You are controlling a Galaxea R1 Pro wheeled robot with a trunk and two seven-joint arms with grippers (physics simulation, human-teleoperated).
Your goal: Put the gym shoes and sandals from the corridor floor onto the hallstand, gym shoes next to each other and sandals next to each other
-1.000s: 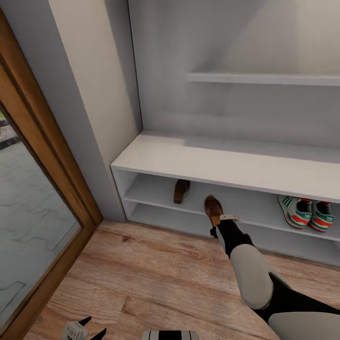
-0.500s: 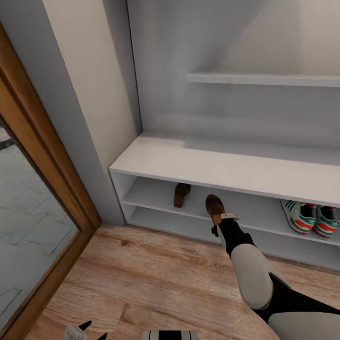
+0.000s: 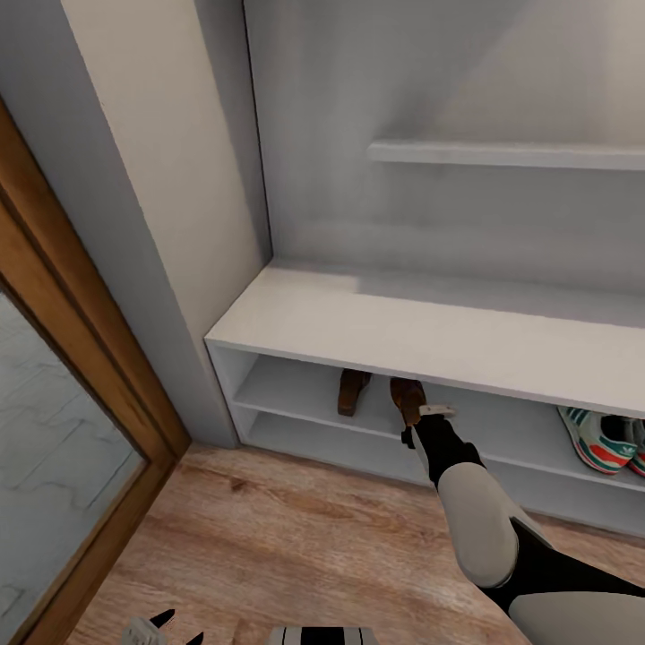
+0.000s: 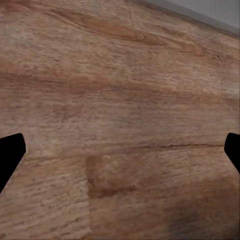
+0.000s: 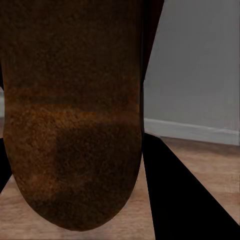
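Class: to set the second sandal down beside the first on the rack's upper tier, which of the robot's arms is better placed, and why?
Right. The right gripper holds the second sandal at the rack beside the first sandal; the left gripper hangs low over the floor.

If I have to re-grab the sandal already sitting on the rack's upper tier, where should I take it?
Judging from the head view, grip the sandal at its near end, coming straight in from the shelf's open front: it lies lengthwise into the hallstand, whose top board blocks access from above.

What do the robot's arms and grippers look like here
The right arm has a rounded pale grey shell between glossy black joint sections, ending in a black wrist with a pale cuff by the right gripper. The left gripper has a pale grey body with black pointed fingers.
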